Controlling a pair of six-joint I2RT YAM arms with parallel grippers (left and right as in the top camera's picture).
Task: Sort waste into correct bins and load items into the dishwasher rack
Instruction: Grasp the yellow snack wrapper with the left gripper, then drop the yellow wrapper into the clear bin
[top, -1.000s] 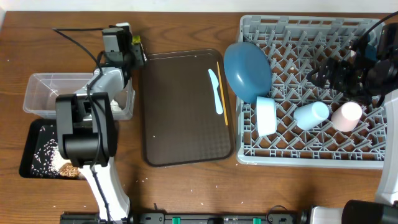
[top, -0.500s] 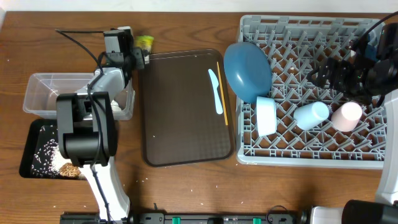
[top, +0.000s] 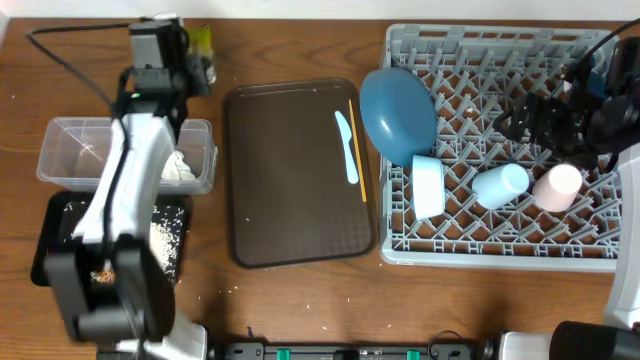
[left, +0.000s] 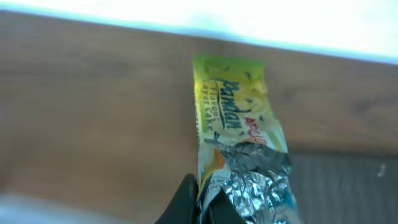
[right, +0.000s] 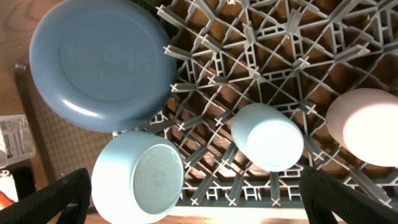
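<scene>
Yellow-green snack wrapper (top: 203, 42) upper left of overhead frame | left gripper (left: 200, 202) clamped on its foil end | right gripper (right: 199, 196) spread wide above dishwasher rack (right: 261, 43)

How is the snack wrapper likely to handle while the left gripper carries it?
The snack wrapper is probably floppy and very light: it looks like thin crinkled foil, torn open at the end the left gripper pinches. Its glossy film may be slippery, so that edge grip could let it slide out.
</scene>
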